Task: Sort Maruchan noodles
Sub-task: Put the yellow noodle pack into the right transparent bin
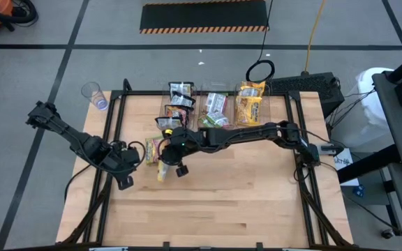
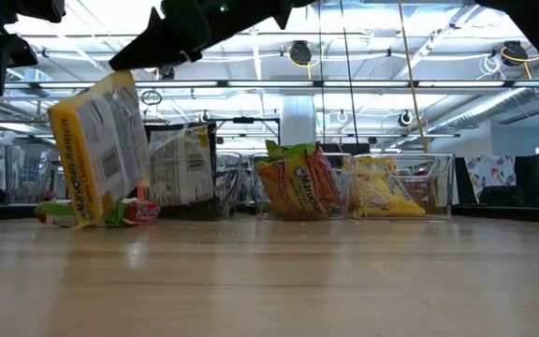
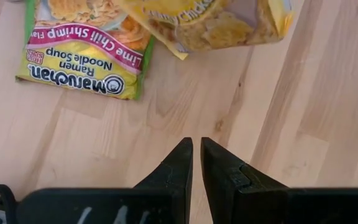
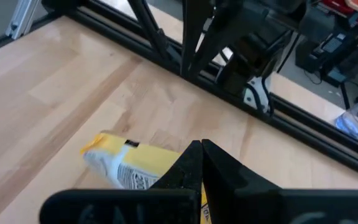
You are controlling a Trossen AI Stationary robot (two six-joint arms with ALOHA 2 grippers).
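- A yellow packet (image 2: 99,150) is held pinched in the right end effector (image 1: 166,165), lifted and tilted above the surface (image 1: 243,202); in the right wrist view the fingers are seen closed tight on it.
- The step in hand is judged to be the carrying of this packet toward the bins (image 1: 215,108) at the far edge of the surface.
- The next move would call for the matching bin to be picked out; yellow packets (image 1: 250,103) are seen in the bin farthest from the left arm.
- A lime chili shrimp packet (image 3: 86,46) lies flat just beside the held packet, still to be sorted.
- The left end effector (image 3: 196,155) is held well above the surface near the lime packet, its fingers nearly together and empty.
- Dark packets (image 1: 179,97) and green-edged packets (image 1: 215,111) are stacked in the other bins.
- The surface is pale wood inside a black frame.
- A clear cup (image 1: 93,94) stands on the surface's corner, behind the left arm; ceiling lights and equipment fill the room beyond.
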